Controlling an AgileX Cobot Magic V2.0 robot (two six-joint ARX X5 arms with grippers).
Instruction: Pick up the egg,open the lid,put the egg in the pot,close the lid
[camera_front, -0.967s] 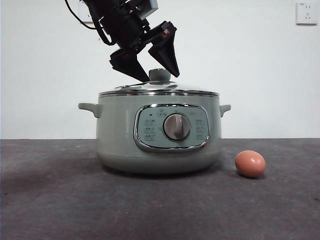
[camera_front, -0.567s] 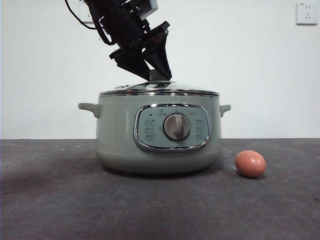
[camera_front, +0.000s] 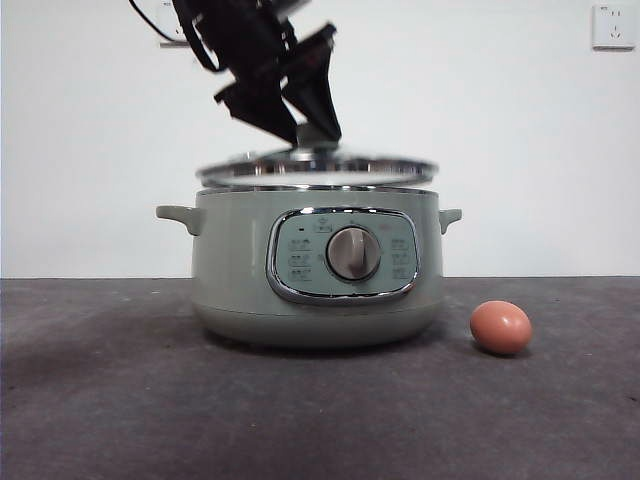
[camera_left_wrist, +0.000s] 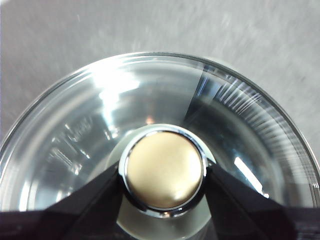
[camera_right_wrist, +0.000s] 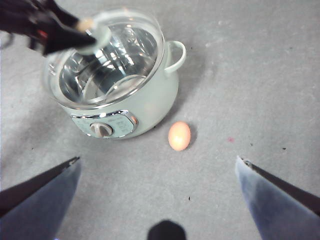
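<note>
The pale green pot (camera_front: 316, 270) stands mid-table with its dial facing the front camera. My left gripper (camera_front: 308, 128) is shut on the knob (camera_left_wrist: 164, 170) of the glass lid (camera_front: 316, 168) and holds the lid a little above the pot's rim. The lid (camera_left_wrist: 75, 135) fills the left wrist view. The brown-orange egg (camera_front: 500, 327) lies on the table just right of the pot. My right gripper (camera_right_wrist: 157, 159) is open and empty, high above the table. Its view shows the egg (camera_right_wrist: 179, 135), the pot (camera_right_wrist: 150, 107) and the raised lid (camera_right_wrist: 125, 50).
The dark grey table (camera_front: 120, 400) runs back to a white wall. A wall socket (camera_front: 612, 25) sits at the top right. A second socket and cable show behind the left arm.
My left gripper closed its jaws on the lid's knob, then lifted the lid a little off the pot. The egg and pot have not moved.
</note>
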